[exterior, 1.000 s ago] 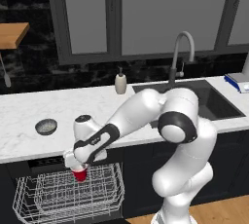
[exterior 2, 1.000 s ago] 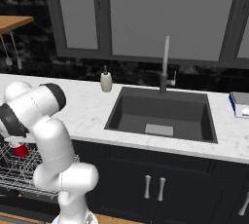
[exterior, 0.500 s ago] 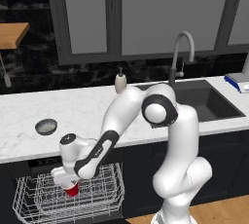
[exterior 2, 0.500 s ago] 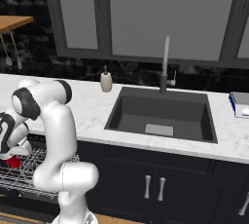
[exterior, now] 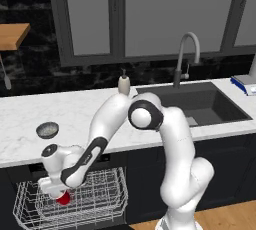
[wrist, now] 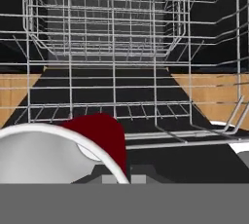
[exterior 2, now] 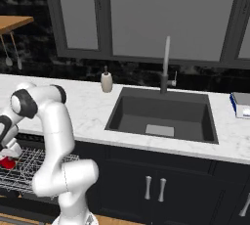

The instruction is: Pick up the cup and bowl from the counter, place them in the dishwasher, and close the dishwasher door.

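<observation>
The red cup (exterior: 63, 199) hangs low above the white wire rack (exterior: 102, 194) of the open dishwasher, and my gripper (exterior: 57, 194) is shut on it. From the right base view, the cup (exterior 2: 7, 162) shows at the far left edge, just above the rack (exterior 2: 34, 168). In the hand view the cup (wrist: 104, 133) sits close up at the lower left, its white rim towards the camera, with rack wires (wrist: 114, 72) beyond it. The grey bowl (exterior: 47, 130) rests on the white counter (exterior: 20, 139), above the dishwasher and to the left of the arm.
A beige soap dispenser (exterior: 124, 84) stands at the back of the counter beside the dark sink (exterior: 200, 106) and its faucet (exterior: 185, 49). A wooden shelf (exterior: 12, 34) hangs at the upper left. Dark cabinets (exterior 2: 161, 185) sit under the sink.
The arm has swung down and to the left, carrying the cup lower over the dishwasher rack. The bowl has stayed in place.
</observation>
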Available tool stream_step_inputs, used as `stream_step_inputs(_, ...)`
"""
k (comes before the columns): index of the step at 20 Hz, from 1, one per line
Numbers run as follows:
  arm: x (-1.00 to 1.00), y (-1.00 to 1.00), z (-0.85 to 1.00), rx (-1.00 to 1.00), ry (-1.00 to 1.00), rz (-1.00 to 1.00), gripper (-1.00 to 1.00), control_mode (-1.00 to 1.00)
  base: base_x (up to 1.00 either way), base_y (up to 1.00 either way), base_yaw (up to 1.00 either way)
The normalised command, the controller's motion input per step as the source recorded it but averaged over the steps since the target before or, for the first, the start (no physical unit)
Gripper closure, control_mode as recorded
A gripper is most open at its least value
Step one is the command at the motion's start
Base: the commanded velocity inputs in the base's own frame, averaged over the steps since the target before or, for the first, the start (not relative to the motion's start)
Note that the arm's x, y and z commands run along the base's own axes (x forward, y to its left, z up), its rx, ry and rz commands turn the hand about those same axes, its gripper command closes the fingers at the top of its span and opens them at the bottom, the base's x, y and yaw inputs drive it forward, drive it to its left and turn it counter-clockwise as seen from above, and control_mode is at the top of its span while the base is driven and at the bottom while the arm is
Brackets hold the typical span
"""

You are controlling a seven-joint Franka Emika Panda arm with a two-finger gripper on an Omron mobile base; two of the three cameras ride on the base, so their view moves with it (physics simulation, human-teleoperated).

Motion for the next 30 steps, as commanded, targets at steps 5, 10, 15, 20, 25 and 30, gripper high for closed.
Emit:
stream_step_inputs(5,0.39,0.26,-0.38,-0.05,0.00,0.00,1.00,-1.00,0.00,0.00,0.00)
stream_step_inputs(10,0.50,0.19,-0.66,-0.04,0.00,0.00,1.00,-1.00,0.00,0.00,0.00)
stream_step_inputs(15,0.32,0.22,-0.83,-0.02,0.00,0.00,1.00,-1.00,0.00,0.00,0.00)
stream_step_inputs(20,0.10,0.14,-0.76,0.00,0.00,0.00,1.00,-1.00,0.00,0.00,0.00)
stream_step_inputs(25,0.06,0.11,-0.62,0.00,0.00,0.00,1.00,-1.00,0.00,0.00,0.00)
stream_step_inputs(30,0.00,0.01,-0.51,0.00,0.00,0.00,1.00,-1.00,0.00,0.00,0.00)
